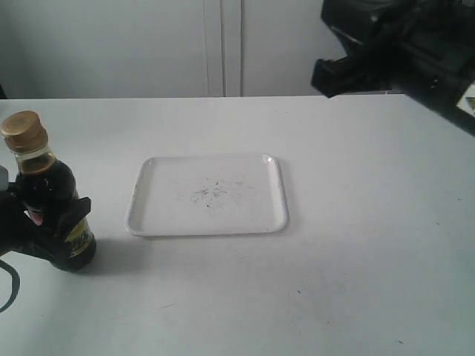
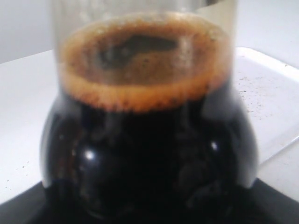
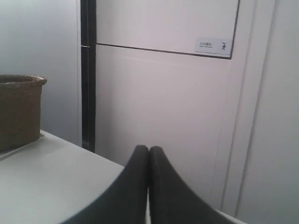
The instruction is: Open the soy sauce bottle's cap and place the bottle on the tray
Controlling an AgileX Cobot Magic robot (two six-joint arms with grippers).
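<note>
1. The left gripper [image 1: 46, 222] clasps the body of the small clear glass soy sauce bottle [image 1: 46, 182], presumably steadying it upright for opening.
2. The bottle stands left of the flat white rectangular plastic tray [image 1: 245, 211], apart from it (not yet placed).
3. The round gold-brown cap [image 1: 24, 132] is still down.
4. The right gripper [image 3: 148, 156], pressed closed and empty, hangs raised at far right.

You have a white table [image 1: 356, 245] with a few dark specks [image 1: 299, 291] toward its near edge, and pale wall panels [image 1: 111, 44] rising behind its far edge. In the right wrist view you'll see a brown ribbed pot [image 3: 16, 112] standing on a white surface. A black vertical strip [image 3: 88, 74] runs down the wall behind it, and a small sign [image 3: 213, 45] sits on one panel.
</note>
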